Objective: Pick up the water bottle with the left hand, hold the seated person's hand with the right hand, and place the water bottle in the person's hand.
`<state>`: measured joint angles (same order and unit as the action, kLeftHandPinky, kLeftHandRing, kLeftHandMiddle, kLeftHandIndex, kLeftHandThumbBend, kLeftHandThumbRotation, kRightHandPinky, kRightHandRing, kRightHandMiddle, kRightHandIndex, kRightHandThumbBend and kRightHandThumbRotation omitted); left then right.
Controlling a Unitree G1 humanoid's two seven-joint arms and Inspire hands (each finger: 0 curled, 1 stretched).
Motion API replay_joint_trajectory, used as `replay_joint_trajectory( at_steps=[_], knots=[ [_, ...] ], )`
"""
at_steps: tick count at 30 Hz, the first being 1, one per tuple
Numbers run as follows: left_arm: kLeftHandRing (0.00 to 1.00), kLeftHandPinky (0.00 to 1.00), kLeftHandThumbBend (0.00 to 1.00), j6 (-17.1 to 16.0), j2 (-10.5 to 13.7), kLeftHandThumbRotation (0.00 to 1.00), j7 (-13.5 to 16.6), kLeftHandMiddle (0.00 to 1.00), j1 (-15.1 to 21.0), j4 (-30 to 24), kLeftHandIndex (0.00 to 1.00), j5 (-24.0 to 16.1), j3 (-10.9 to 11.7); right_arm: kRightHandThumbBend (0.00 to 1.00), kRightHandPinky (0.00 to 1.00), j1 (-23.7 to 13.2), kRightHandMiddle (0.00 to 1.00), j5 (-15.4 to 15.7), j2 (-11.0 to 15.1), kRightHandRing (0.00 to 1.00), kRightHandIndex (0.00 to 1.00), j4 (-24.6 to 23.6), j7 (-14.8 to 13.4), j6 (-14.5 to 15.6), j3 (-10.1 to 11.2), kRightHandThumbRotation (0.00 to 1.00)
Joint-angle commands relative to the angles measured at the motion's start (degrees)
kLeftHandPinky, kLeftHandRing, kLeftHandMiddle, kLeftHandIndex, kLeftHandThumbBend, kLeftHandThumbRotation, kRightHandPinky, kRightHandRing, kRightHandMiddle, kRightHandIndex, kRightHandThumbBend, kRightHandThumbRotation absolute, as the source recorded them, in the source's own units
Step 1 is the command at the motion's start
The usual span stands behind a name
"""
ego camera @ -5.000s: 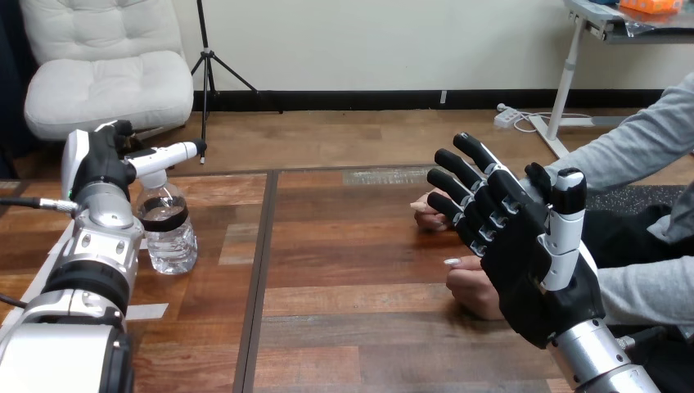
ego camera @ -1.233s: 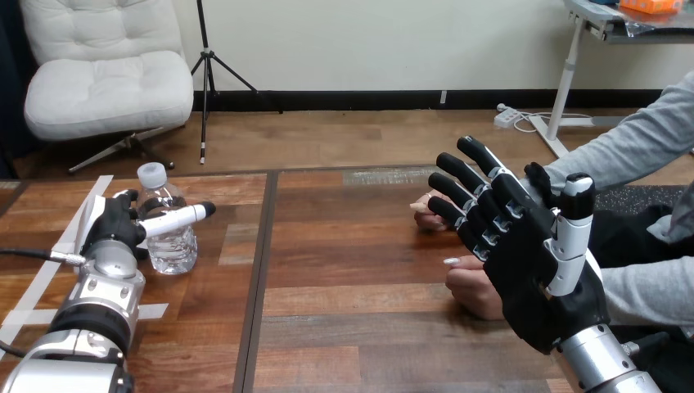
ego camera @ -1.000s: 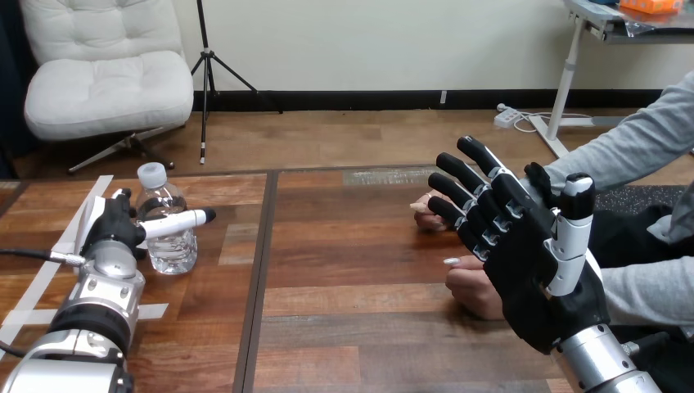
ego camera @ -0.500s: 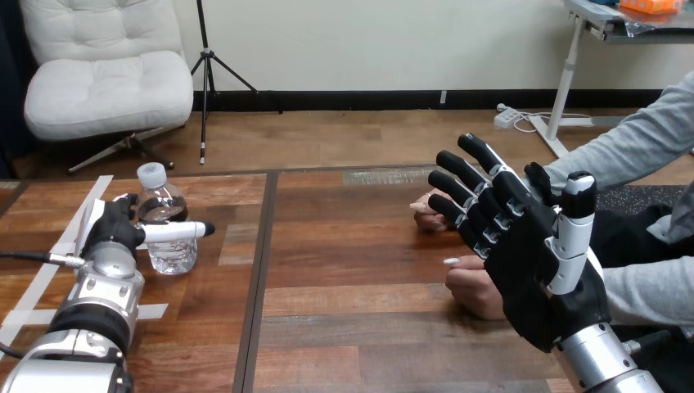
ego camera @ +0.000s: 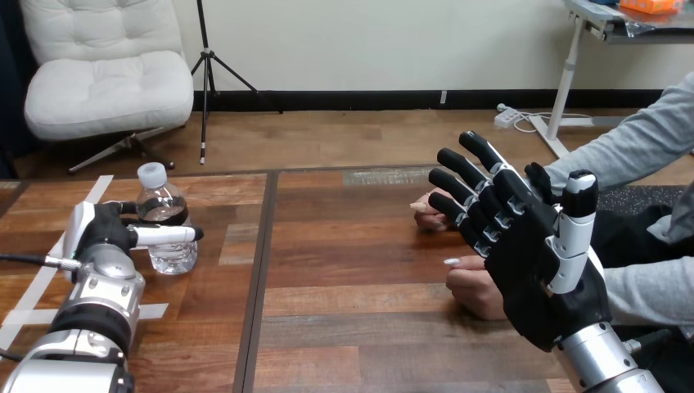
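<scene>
One water bottle [ego camera: 166,225] stands upright and capped on the wooden table [ego camera: 352,278], at about 10 o'clock from my station, its base on the wood. My left hand [ego camera: 102,233] is at the bottle's 9 o'clock side, level with its mid-body, and part of it reaches across the bottle's near face. I cannot tell whether it has closed on the bottle.

My right hand [ego camera: 532,262] is raised at about 3 o'clock. It is fully open, its fingers [ego camera: 479,149] straight and spread, and it has hold of nothing. The person's nearer hand [ego camera: 473,288] and the person's farther hand [ego camera: 432,214] rest on the table at about 2 o'clock, partly behind my right hand. I cannot confirm contact between them.

Assessment: the step in hand is the grasp, and the lift is not yet made. To do it well I would:
- seat the bottle deep against the palm at mid-body;
- close firmly but not hard, since the thin wall will likely buckle;
- confirm closure before raising;
- lift straight up and keep the bottle vertical.

The person's hand is not yet held.
</scene>
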<state>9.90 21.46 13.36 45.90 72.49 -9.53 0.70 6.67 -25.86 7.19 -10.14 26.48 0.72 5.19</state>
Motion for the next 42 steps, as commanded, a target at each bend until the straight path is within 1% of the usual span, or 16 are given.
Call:
replay_joint_trajectory(
  at_steps=[1, 3, 10, 15, 24, 31, 35, 42],
  knots=[
    [0.58, 0.49, 0.83, -0.02, -0.35, 0.0, 1.53, 0.62, 3.53, -1.91, 0.6, -1.27, -0.95, 1.0, 0.92, -1.93, 0.92, -0.54, 0.39, 0.92, 0.96, -2.35, 0.3, -0.76, 0.31, 1.0],
    [0.55, 0.46, 0.82, -0.17, -0.37, 0.0, 1.94, 0.6, 3.51, -1.81, 0.58, -1.52, -1.15, 1.0, 0.92, -1.96, 0.92, -0.58, 0.41, 0.92, 0.95, -2.2, 0.46, -0.91, 0.34, 1.0],
    [0.5, 0.42, 0.82, -1.58, -0.46, 0.0, 3.79, 0.56, 3.11, -1.61, 0.56, -2.37, -1.9, 0.99, 0.92, -1.85, 0.92, -0.42, 0.34, 0.92, 0.95, -2.46, 0.19, -0.85, 0.28, 1.0],
    [0.46, 0.39, 0.8, -2.43, -0.71, 0.0, 5.05, 0.52, 2.94, -1.72, 0.54, -2.45, -1.81, 0.99, 0.92, -1.73, 0.92, -0.62, 0.31, 0.92, 0.95, -2.72, 0.13, -0.52, 0.24, 1.0],
    [0.43, 0.37, 0.75, -4.61, -0.99, 0.0, 6.77, 0.48, 2.47, -1.48, 0.51, -2.18, -1.15, 0.99, 0.92, -1.68, 0.92, -0.53, 0.21, 0.92, 0.95, -2.65, 0.03, -0.63, 0.22, 1.0],
    [0.41, 0.36, 0.73, -6.07, -1.09, 0.0, 7.36, 0.46, 2.18, -1.38, 0.5, -2.02, -0.86, 1.0, 0.92, -1.66, 0.92, -0.69, 0.18, 0.92, 0.95, -2.75, -0.01, -0.42, 0.23, 1.0],
    [0.42, 0.37, 0.73, -6.36, -1.05, 0.0, 7.06, 0.47, 2.17, -1.23, 0.5, -2.0, -0.76, 1.0, 0.92, -1.7, 0.92, -0.79, 0.1, 0.92, 0.95, -2.58, 0.1, -0.59, 0.26, 1.0],
    [0.43, 0.38, 0.79, -6.1, -0.99, 0.0, 6.46, 0.48, 2.35, -1.17, 0.51, -2.22, -0.83, 1.0, 0.92, -1.79, 0.92, -0.66, 0.18, 0.92, 0.95, -2.32, 0.26, -0.78, 0.29, 1.0]
  ],
)
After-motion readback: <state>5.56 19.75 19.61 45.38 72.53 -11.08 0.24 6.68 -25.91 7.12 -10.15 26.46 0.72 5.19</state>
